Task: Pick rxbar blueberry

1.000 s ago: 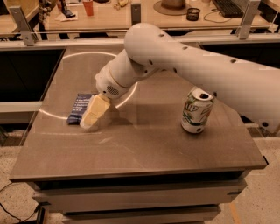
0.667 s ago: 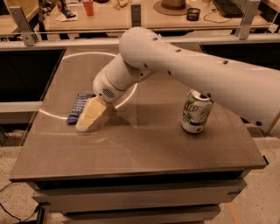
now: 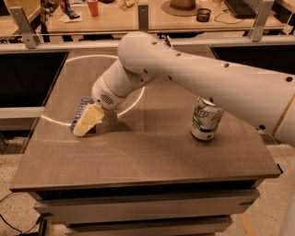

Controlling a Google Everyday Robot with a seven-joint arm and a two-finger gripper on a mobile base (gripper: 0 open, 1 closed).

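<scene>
The rxbar blueberry (image 3: 82,110) is a flat dark navy wrapper with pale text, lying on the left part of the brown table (image 3: 152,152). Most of it is hidden under my gripper (image 3: 85,125), whose pale fingers come down right over its near end. The white arm reaches in from the right and covers the middle of the table.
A green-and-white can (image 3: 206,119) stands upright on the right side of the table. A desk with a red cup (image 3: 93,8), a hat and other items runs behind the table, past a metal rail. The table's left edge lies close to the bar.
The gripper has moved a little left and down, lower over the near end of the bar. The bar and the can have not moved.
</scene>
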